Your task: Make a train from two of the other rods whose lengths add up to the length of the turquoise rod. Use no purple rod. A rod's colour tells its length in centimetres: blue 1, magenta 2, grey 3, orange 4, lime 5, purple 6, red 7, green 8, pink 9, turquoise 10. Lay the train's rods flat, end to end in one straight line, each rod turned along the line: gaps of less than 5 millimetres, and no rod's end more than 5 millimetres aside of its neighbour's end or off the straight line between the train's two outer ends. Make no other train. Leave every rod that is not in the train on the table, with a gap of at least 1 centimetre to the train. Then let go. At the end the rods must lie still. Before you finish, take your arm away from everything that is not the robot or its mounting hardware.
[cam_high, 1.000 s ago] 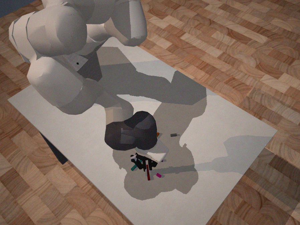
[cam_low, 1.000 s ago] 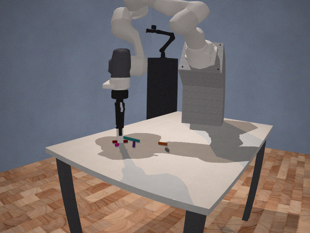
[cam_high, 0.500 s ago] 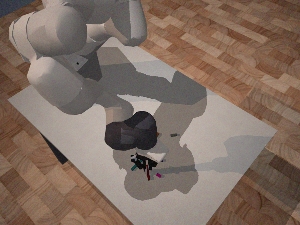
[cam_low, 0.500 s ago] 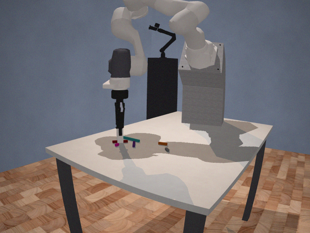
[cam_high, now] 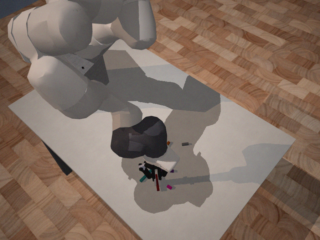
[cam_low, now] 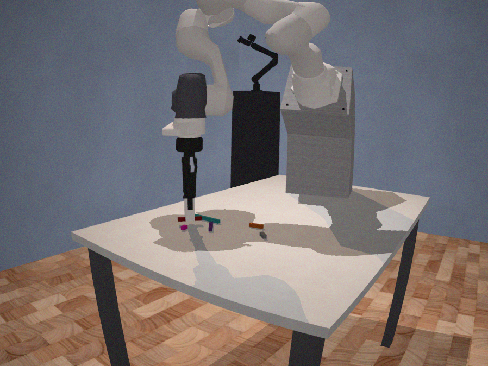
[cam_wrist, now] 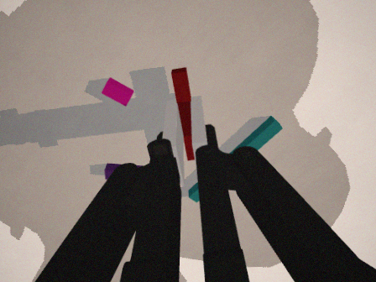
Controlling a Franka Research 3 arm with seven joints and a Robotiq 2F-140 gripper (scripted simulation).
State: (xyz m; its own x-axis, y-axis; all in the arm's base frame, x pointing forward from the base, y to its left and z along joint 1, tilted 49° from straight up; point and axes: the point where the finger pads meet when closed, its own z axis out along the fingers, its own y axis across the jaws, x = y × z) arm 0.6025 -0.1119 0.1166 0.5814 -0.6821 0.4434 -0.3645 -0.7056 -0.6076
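One slim red rod (cam_high: 157, 183) (cam_low: 181, 219) (cam_wrist: 181, 86) is filling my narrowed hand (cam_high: 156, 176) (cam_low: 189, 219) (cam_wrist: 186, 115); uneven release is risking misalignment with the short grey rod (cam_high: 185, 144) (cam_low: 262, 235).
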